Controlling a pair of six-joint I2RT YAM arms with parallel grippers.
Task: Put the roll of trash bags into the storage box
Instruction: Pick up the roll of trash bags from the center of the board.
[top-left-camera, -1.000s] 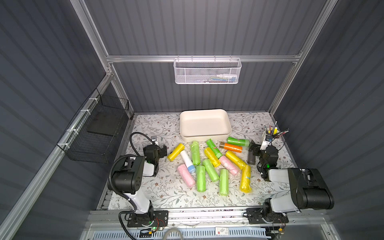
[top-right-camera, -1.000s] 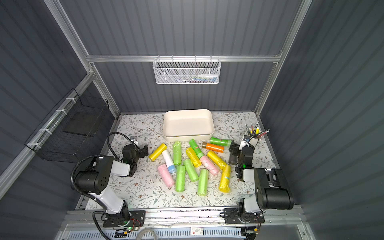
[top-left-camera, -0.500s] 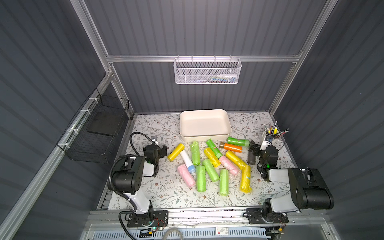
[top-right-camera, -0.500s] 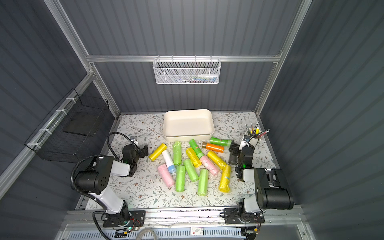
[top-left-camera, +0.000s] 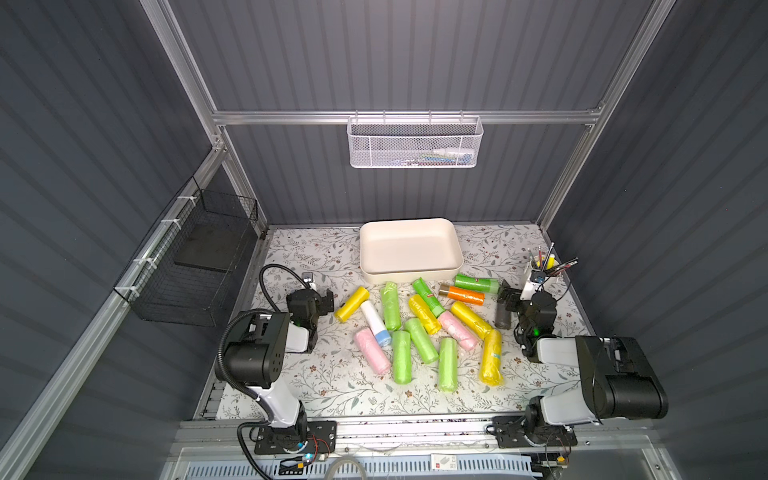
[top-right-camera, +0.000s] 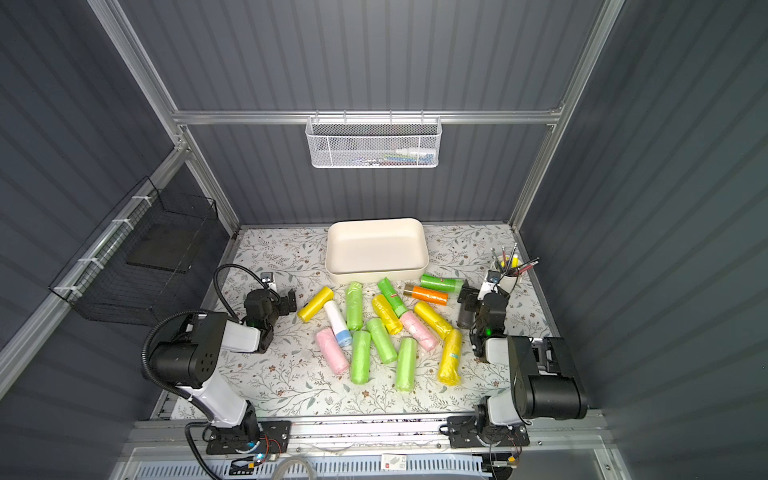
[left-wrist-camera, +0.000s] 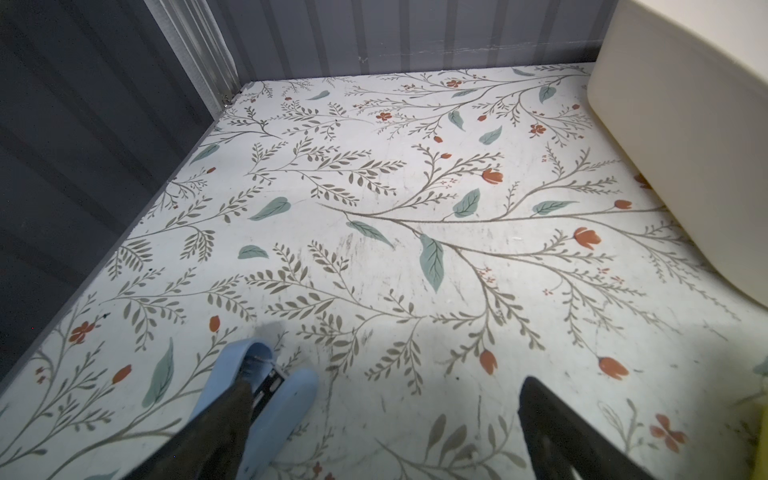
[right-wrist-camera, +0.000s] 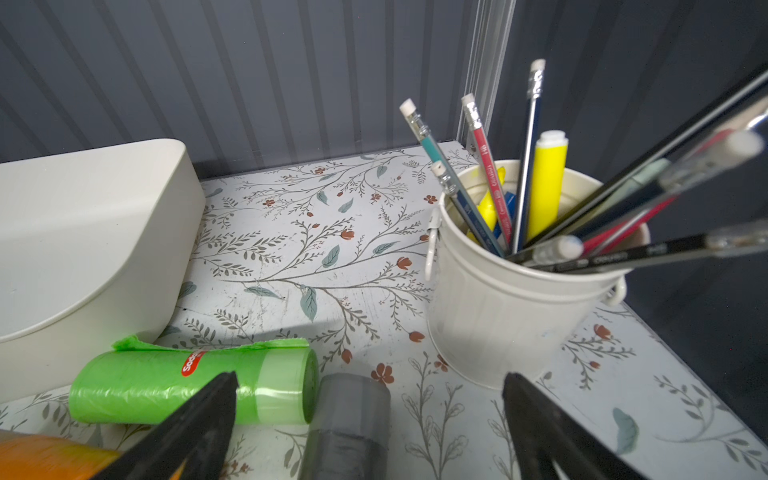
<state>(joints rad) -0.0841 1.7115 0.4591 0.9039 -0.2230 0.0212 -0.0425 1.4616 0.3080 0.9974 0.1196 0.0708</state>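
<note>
- Over on the left side, the left claw (left-wrist-camera: 407, 386) sits low above the flowery mat (left-wrist-camera: 374, 208). Its two fingers are wide apart and hold nothing.
- Just to the right of it lies a yellow roll (top-left-camera: 352, 304). It is the closest roll to that claw, but they do not touch. Its long way slants, with the far end aimed toward the box.
- Next comes the heap of rolls (top-left-camera: 401, 357) in the middle of the mat. No roll is in the box yet.
- Behind the heap stands the storage box (top-left-camera: 409, 249), close to the back wall and empty.
- Farther right, a dark grey roll (right-wrist-camera: 349, 411) lies right at the right claw (right-wrist-camera: 370, 380), low between its fingers in the right wrist view. Its long way runs the same way the claw points, so I think the fingers can close across its thin side.
- That claw is wide apart too and holds nothing. The box is ahead of it and to its left.
- Last, a pencil cup (right-wrist-camera: 498, 311) stands close by and could get bumped.
</note>
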